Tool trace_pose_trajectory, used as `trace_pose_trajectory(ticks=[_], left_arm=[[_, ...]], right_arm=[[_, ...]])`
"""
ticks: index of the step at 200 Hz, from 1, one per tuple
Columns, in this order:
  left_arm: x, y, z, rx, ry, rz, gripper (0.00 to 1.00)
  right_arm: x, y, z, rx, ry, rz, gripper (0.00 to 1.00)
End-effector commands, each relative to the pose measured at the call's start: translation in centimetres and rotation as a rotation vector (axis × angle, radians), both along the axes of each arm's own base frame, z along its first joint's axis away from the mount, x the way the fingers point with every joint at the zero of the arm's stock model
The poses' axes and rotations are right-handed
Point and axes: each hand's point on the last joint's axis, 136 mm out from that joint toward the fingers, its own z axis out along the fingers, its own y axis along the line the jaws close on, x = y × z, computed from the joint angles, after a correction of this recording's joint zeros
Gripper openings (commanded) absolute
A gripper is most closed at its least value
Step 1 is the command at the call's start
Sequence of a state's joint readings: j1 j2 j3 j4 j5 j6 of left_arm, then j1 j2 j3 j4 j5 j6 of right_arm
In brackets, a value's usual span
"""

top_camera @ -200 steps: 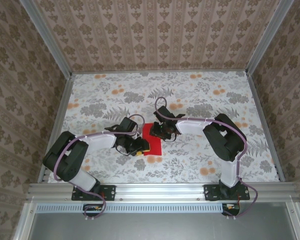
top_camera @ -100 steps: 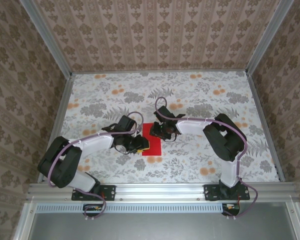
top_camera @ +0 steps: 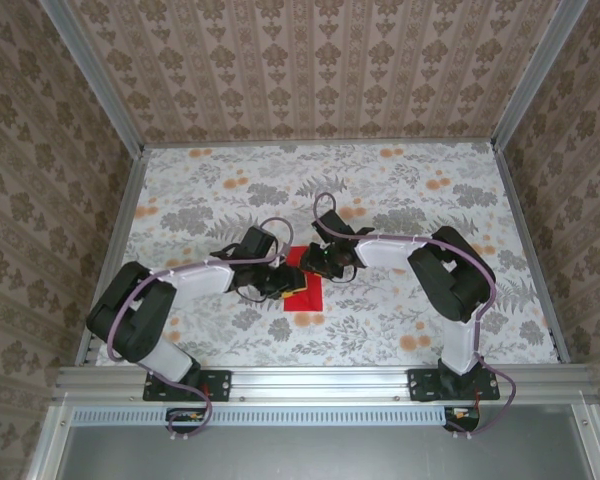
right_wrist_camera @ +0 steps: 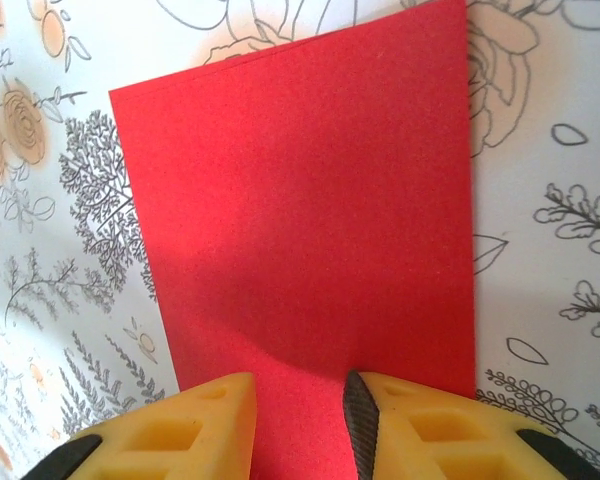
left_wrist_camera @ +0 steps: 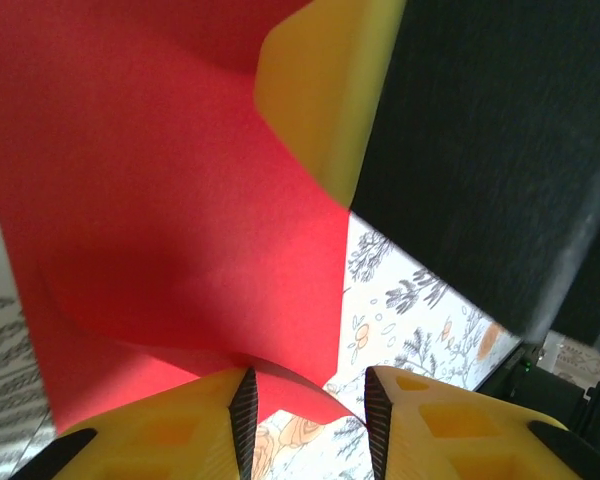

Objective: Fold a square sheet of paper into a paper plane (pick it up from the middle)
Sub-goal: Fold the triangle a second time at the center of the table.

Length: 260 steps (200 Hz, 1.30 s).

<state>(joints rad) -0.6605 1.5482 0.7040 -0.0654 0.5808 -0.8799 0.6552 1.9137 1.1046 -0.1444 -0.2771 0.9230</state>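
Red paper (right_wrist_camera: 300, 200) lies on the flowered table (top_camera: 410, 190), with one edge curled up at the left gripper (left_wrist_camera: 305, 390). Left gripper and right gripper (right_wrist_camera: 300, 390): jaws narrowly apart. Patterned walls (top_camera: 320, 70) enclose the table.

1. Legible text, labels, brands, numbers or signs: none in any view.
2. Square sheet of paper (right_wrist_camera: 300, 220): plain red on the side facing the wrist cameras, no print or marking.
3. Desk (top_camera: 400, 200): floral covering in grey and orange, pattern only, no lettering.
4. Walls (top_camera: 310, 70): repeating ornamental motif, no characters among it.
5. Small fittings at the arm bases in the top view: too small to read.
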Motion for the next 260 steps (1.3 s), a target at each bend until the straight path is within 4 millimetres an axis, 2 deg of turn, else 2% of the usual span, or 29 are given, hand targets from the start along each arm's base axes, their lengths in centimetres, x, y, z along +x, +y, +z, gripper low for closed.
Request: trace_pose_trajectory(ticks=[1,36,54,76,103,116,157,207,260], left_arm=[[1.0,-0.7,0.6,-0.03,-0.014,0.01,0.37],[1.3,-0.4,0.2,-0.019,-0.012,0.027,0.39],[1.3,-0.3,0.1,-0.02,-0.011,0.028,0.45],[1.3,-0.3,0.1,-0.021,-0.015,0.026,0.5],[1.5,-0.4,-0.1,-0.025,-0.013,0.026,0.51],[1.5,-0.4,-0.2,-0.022,-0.009,0.03,0.48],[1.6,-0.3,-0.5,-0.016,0.001,0.04,0.28],[1.6,-0.2,-1.0,-0.003,0.017,0.046,0.22],[1.6,-0.1,-1.0,-0.001,0.015,0.049,0.18]], right_arm=[[-1.9,-1.2,-0.8,-0.005,0.064,0.039,0.35],[-1.1,-1.4,1.7,0.074,0.007,0.041,0.39],[-1.0,-2.1,2.7,0.089,-0.03,0.035,0.42],[-1.4,-3.1,3.3,0.093,-0.058,0.041,0.46],[-2.5,-3.8,3.1,0.091,-0.061,0.057,0.47],[-3.1,-3.7,3.0,0.107,-0.056,0.071,0.46],[-4.6,-2.9,3.2,0.183,-0.062,0.132,0.43],[-5.1,-1.0,3.7,0.229,-0.064,0.191,0.41],[-5.4,-0.1,2.8,0.227,-0.032,0.213,0.35]])
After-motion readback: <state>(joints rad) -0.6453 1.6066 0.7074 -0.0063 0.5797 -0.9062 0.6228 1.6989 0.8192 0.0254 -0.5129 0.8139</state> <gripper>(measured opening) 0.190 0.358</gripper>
